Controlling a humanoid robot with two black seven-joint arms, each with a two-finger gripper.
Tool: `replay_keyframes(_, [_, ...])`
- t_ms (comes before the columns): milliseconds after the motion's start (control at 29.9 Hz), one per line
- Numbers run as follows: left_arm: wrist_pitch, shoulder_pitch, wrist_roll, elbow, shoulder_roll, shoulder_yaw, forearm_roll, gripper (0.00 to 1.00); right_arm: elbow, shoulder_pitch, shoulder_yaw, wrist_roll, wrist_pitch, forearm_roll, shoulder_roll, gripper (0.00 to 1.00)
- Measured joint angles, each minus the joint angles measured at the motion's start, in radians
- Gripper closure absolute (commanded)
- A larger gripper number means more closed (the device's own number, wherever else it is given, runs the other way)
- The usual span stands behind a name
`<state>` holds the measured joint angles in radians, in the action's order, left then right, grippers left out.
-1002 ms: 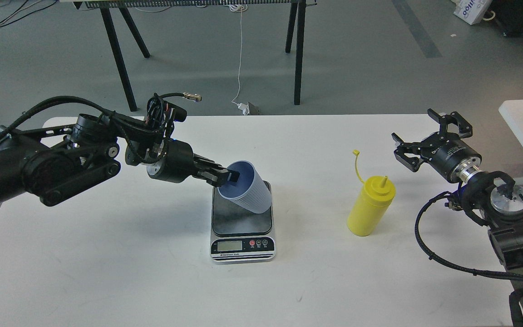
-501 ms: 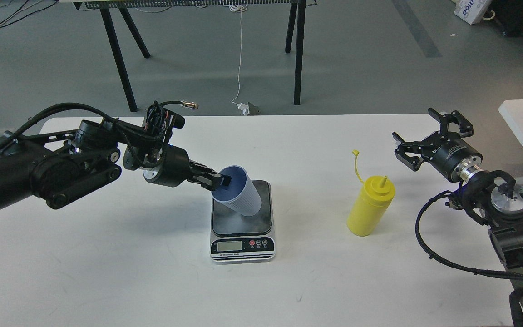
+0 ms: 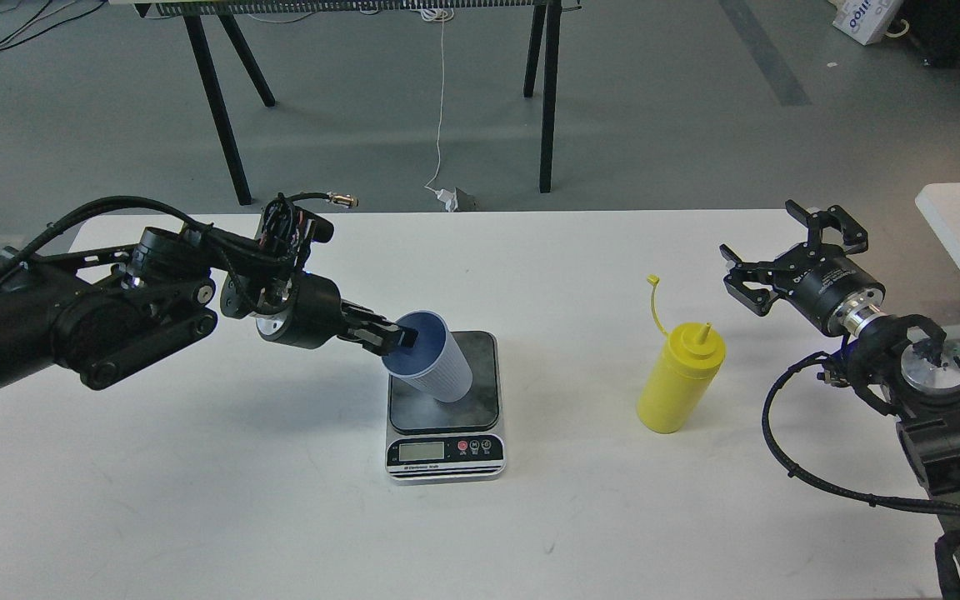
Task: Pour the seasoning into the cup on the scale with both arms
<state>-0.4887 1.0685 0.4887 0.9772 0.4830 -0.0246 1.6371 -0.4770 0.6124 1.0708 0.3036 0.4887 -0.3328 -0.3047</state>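
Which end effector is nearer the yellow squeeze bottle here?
Right. The right end effector hangs open just right of and behind the yellow squeeze bottle, not touching it. The left end effector is far to its left, pinching the cup rim over the scale.

One view only, taken from the robot's head, facing forward and down at a steep angle over the white table (image 3: 280, 517). It sits at middling range: the whole table width fits, with the left arm (image 3: 72, 317) entering from the left edge and the right arm (image 3: 938, 400) from the lower right. Beyond the table's far edge, grey floor (image 3: 655, 108) and black trestle legs (image 3: 548, 92) fill the top.
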Motion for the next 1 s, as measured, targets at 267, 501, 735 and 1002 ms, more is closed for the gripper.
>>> replay_keyframes(267, [0.0,0.001,0.0,0.001,0.007,0.0,-0.004,0.57,0.0,-0.002,0.0,0.0,0.0,0.0,0.0,0.0])
replay_keyframes(501, [0.0,0.013,0.0,0.003,0.011,-0.008,-0.02,0.22,-0.001,-0.001,0.0,0.0,0.0,0.0,0.0,0.0])
replay_keyframes(735, [0.0,0.04,0.0,0.002,0.057,-0.019,-0.13,0.01,-0.009,0.013,-0.003,0.0,0.0,0.0,0.0,0.0])
replay_keyframes(1002, [0.0,0.076,0.0,-0.039,0.129,-0.044,-0.378,0.0,-0.136,0.03,0.015,-0.017,0.0,0.001,-0.105,0.0])
